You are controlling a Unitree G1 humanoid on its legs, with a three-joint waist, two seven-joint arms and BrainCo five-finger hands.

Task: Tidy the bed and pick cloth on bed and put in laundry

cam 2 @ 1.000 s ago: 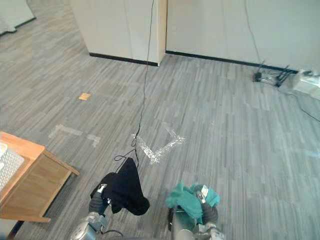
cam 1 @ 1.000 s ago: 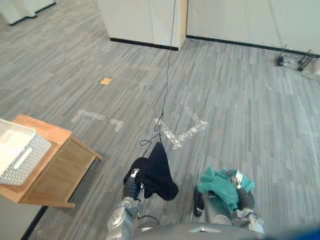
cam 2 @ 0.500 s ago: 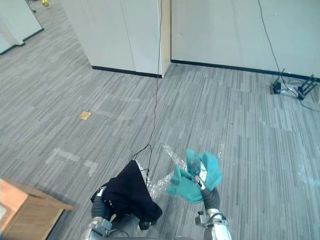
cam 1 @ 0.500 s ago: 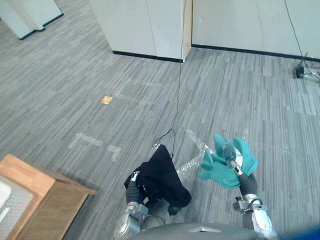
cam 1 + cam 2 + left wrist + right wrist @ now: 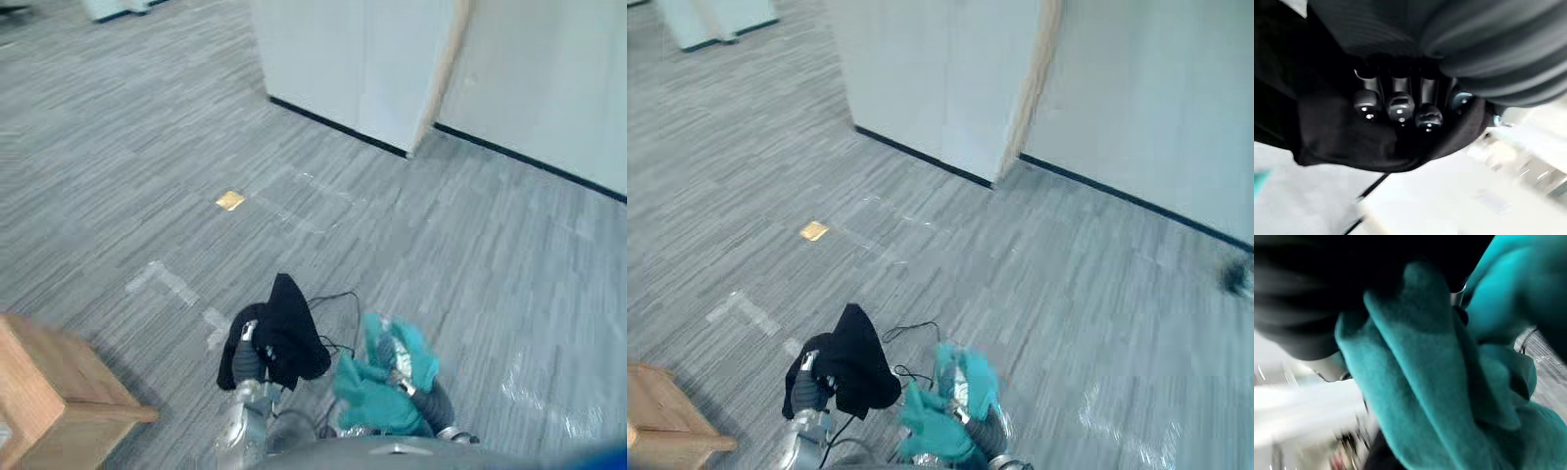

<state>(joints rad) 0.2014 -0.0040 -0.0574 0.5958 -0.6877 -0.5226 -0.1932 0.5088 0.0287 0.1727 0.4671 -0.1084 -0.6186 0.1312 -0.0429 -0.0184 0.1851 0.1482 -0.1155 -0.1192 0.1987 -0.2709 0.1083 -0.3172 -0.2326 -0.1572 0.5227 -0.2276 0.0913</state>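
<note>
A: Step in hand?

B: Carrying, most likely. Looks past the picking for two pieces, with the drop into the laundry not yet done.

A: Whereabouts of the cloths?

B: Black cloth point(image 5: 287, 328) at 7 o'clock in the head view, bunched in the left hand point(image 5: 1400, 108) and held clear of the floor point(image 5: 118, 147). Teal cloth point(image 5: 377, 397) at 5 o'clock, just beside the black one, wrapped over the right hand point(image 5: 397, 354).

A: Grips?

B: Left: fingers point(image 5: 1426, 117) curled well in, dark tips pressed into the black fabric. Firmly closed on it, going by the wrist view. Right: closed too, buried in teal folds.

A: Anything else about?

B: Corner of a wooden table point(image 5: 44, 387) at 8 o'clock, well apart from both cloths. Small tan scrap point(image 5: 230, 201) on the floor at 10 o'clock. White partition point(image 5: 343, 59) at 12 o'clock.

A: Next move?

B: Probably heading for the laundry container with both loads high, off the floor. Then lining up over the opening and easing each grip loose in turn. Worth watching the loose tail of the black cloth: could drag or snag on the way. Bed tidying to be judged after that.
</note>
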